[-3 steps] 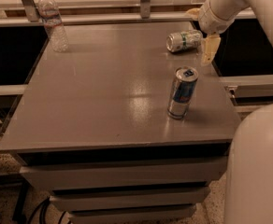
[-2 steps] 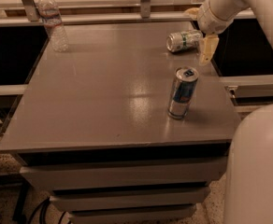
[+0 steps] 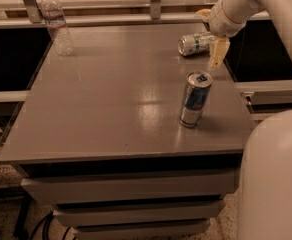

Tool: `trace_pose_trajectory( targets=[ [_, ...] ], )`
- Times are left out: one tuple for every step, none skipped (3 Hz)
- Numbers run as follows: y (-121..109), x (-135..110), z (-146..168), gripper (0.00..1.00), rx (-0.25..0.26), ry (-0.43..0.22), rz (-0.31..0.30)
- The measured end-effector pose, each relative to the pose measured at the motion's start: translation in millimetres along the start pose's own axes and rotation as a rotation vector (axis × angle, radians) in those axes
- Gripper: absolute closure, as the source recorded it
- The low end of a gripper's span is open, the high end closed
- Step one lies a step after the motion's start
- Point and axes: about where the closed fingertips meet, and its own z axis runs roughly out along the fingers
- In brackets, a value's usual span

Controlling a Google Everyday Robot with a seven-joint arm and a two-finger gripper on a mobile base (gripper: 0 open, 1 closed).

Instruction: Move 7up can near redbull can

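- The arm had moved slightly left: the unclenched gripper [image 3: 210, 38] straddled the short green-and-silver metal 7up can [image 3: 193, 43], toppled far right on the counter [image 3: 111, 99].
- A square clamp seemed needed before carrying it to the slim blue-and-silver redbull can [image 3: 195, 99].

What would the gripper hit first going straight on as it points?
Most likely the 7up can lying on its side just ahead of the open gripper, at the table's far right; depth is unclear.
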Motion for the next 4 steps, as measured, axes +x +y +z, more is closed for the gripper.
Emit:
trace_pose_trajectory(
  targets=[
    [1, -1, 5, 0.0, -0.014, -0.015, 0.013],
    [4, -1, 10, 0.0, -0.03, -0.023, 0.024],
    [6, 0, 13, 0.0, -0.045, -0.031, 0.032],
    [7, 0, 17, 0.0, -0.057, -0.037, 0.039]
  ],
)
